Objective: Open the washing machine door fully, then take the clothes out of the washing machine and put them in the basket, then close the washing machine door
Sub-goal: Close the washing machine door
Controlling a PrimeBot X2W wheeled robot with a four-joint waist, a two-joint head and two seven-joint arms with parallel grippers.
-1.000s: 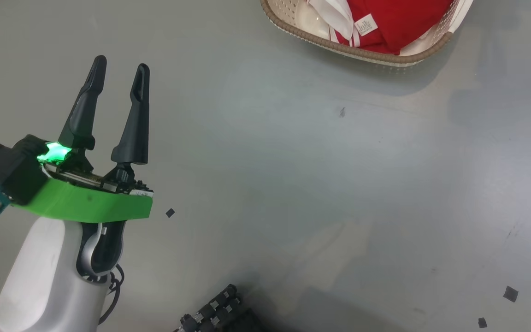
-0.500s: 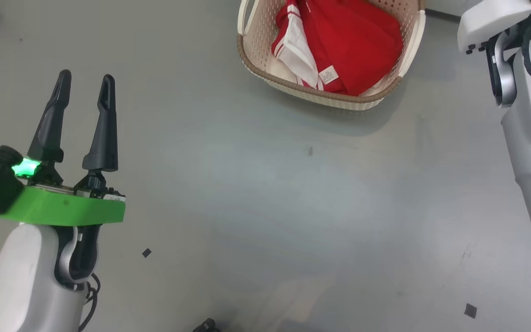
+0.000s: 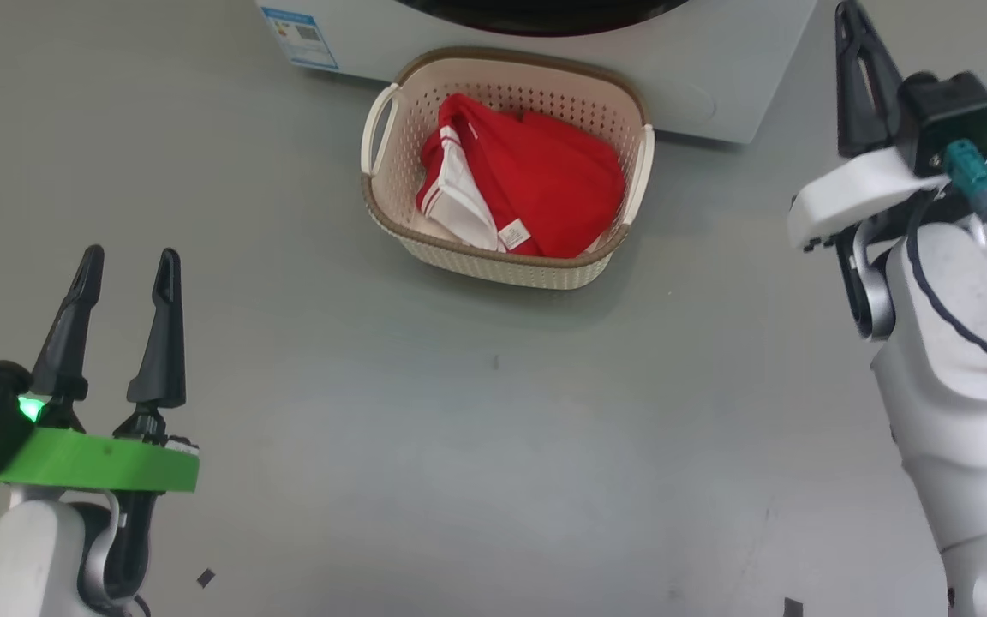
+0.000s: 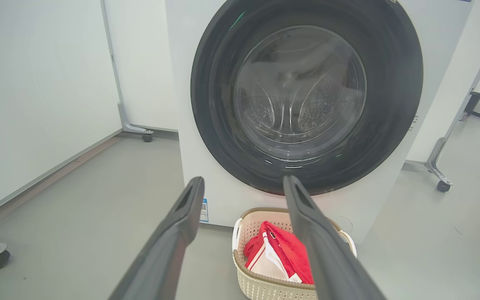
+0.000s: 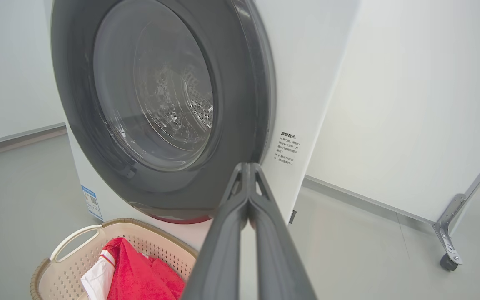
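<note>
Grey floor: basket, washing machine.

There is one washing machine, with one round door and one blue label. There is one basket with two white handles. The red clothes in it make one heap; how many pieces, I cannot tell. There are two grippers, the left gripper and the right gripper, each with two fingers. Two small dark scraps lie on the floor.
</note>
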